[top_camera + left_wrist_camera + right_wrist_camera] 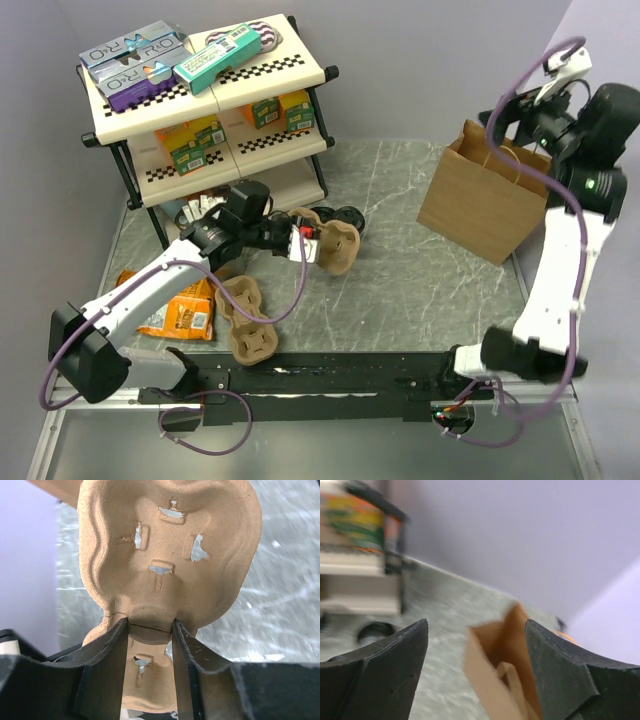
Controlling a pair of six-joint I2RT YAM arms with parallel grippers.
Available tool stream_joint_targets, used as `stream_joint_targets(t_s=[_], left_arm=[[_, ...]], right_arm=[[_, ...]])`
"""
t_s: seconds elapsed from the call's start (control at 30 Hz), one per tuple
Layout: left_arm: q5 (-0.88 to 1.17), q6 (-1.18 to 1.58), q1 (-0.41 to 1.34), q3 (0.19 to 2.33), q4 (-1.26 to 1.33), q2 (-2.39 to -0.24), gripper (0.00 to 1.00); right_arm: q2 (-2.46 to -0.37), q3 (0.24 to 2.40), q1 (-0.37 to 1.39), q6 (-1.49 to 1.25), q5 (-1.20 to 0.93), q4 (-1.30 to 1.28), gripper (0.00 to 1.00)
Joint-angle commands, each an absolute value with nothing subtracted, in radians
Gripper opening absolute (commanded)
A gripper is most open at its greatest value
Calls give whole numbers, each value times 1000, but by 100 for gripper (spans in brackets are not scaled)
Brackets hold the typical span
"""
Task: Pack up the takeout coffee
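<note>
So the takeout coffee (346, 215): best I can make out is a couple of round black lids low down by the foot of the shelf rack (310, 72), just behind the carrier. The cup walls are mostly hidden, so I can't say much more. The left claw (150, 625) is clamped on the edge of a brown pulp cup carrier (170, 555), holding it tilted up off the tabletop (400, 290). One more carrier lies flat near the left arm, beside an orange snack packet (182, 316). Over on the right, the brown paper bag (480, 200) stands upright and open. The right claw (476, 630) hangs above it, fingers spread wide with nothing in them.
</note>
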State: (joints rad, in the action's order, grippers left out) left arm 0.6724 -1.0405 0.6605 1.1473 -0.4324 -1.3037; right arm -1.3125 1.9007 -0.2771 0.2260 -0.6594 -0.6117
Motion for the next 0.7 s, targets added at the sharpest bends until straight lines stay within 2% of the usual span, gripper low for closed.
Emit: stream_joint_targets(t_s=[0.0,0.1,0.23,0.43,0.67], left_arm=[[670,-879,667,1124,-261,-1243,1],[663,-844,667,1106,-241,-1226,1],[660,-812,667,1089,-224,-1216,1],[654,-799,666,1066,-198,-1206,1],[652,-790,667,1054,-178,-1204,1]], right_arm=[[-1440,2020,-411,331,-710,-799,82],[-1475,2048,-497,348,-765,-817,78],[-1557,2161,-528,477,-778,-952,77],[-1577,2092,-554,554,-672,-923,79],[-1647,2115,-555,597,-646,-985,79]])
